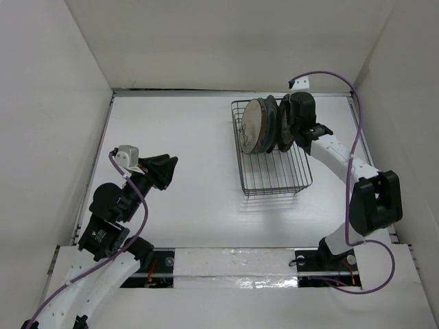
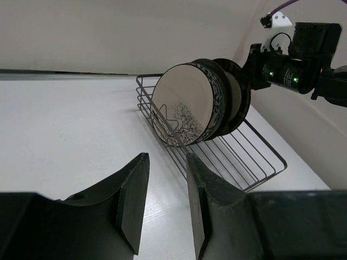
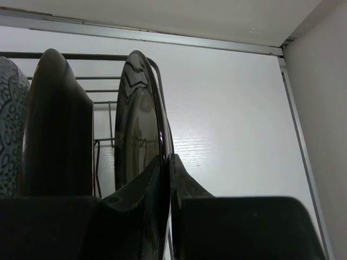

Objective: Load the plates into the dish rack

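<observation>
The grey wire dish rack (image 1: 276,179) stands right of centre. Several plates stand upright in its far end: the cream tree-print plate (image 1: 254,127) on the left, then darker ones behind it. My right gripper (image 1: 293,118) is shut on the rim of the rightmost plate, a dark-rimmed one (image 3: 139,116), which stands in the rack; the fingertips (image 3: 167,160) pinch its edge. Another dark plate (image 3: 54,127) and a patterned plate (image 3: 7,127) stand to its left. My left gripper (image 1: 169,166) is open and empty over the table at the left. The left wrist view shows its gripper (image 2: 165,162), the tree-print plate (image 2: 183,111) and the rack (image 2: 255,162).
White walls enclose the table on the left, back and right. The right wall (image 3: 320,108) is a little way off from the rack, across bare table. The near half of the rack holds no plates. A purple cable (image 1: 353,137) loops along my right arm.
</observation>
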`<act>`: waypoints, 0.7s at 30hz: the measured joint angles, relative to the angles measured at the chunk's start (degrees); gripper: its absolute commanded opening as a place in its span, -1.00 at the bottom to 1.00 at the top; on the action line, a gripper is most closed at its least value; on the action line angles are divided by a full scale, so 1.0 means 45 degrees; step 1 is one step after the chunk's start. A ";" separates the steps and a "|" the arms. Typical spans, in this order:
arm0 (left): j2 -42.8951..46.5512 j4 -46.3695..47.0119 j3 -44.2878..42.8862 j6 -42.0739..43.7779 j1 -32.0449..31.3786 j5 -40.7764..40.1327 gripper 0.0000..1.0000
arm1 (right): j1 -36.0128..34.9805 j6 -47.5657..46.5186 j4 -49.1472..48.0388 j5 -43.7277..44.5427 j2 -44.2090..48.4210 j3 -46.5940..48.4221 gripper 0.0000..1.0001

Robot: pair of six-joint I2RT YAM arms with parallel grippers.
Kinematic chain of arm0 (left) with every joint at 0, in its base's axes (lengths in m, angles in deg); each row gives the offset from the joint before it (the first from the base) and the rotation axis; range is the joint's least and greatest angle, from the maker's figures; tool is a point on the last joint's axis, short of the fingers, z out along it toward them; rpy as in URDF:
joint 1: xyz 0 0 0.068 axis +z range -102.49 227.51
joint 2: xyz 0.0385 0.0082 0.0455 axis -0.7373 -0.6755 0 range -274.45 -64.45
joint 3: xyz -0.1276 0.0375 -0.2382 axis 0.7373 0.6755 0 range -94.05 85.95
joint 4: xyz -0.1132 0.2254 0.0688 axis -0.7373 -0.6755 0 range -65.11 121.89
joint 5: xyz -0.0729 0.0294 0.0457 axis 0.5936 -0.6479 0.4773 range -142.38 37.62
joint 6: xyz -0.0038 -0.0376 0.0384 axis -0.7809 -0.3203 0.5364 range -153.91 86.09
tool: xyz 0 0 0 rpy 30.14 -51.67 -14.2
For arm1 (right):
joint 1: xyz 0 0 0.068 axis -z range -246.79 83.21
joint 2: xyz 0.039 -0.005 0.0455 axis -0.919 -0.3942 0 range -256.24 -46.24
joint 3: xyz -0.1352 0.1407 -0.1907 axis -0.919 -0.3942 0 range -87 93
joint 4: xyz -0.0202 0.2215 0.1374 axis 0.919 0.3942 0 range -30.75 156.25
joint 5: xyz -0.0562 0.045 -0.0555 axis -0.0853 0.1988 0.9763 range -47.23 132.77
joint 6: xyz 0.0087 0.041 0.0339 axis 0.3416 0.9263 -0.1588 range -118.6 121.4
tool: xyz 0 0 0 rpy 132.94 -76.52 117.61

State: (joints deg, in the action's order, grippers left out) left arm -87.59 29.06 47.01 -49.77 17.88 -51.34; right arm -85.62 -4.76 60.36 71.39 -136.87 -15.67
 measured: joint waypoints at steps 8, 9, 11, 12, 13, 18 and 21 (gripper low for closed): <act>-0.0155 0.0000 0.0005 0.0053 0.0000 0.0005 -0.37 | -0.0005 0.0937 -0.0753 0.0602 0.0262 -0.0379 0.56; -0.0214 0.0000 0.0005 0.0063 0.0000 0.0000 -0.37 | -0.0024 0.1093 -0.0748 0.0656 0.0432 -0.0442 0.66; -0.0316 0.0000 0.0005 0.0083 0.0000 0.0000 -0.36 | -0.0078 0.1443 -0.0797 0.0729 0.0923 -0.0607 0.83; -0.0355 0.0000 0.0005 0.0083 0.0000 0.0000 -0.36 | -0.0102 0.1613 -0.0831 0.0748 0.1248 -0.0704 0.84; -0.0389 0.0000 0.0000 0.0087 0.0000 0.0000 -0.36 | -0.0136 0.1817 -0.0942 0.0748 0.1627 -0.0816 0.85; -0.0403 0.0000 0.0005 0.0136 0.0000 0.0063 -0.36 | -0.0257 0.3041 -0.1933 0.1112 0.4435 -0.2249 0.69; -0.0398 0.0019 0.0005 0.0160 0.0000 0.0107 -0.34 | -0.0277 0.3934 -0.3118 0.1452 0.6805 -0.4250 0.54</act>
State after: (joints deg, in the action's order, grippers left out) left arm -89.38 29.15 47.03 -49.05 17.88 -50.86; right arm -86.86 12.95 46.33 77.93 -106.24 -34.80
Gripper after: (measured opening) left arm 0.324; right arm 0.801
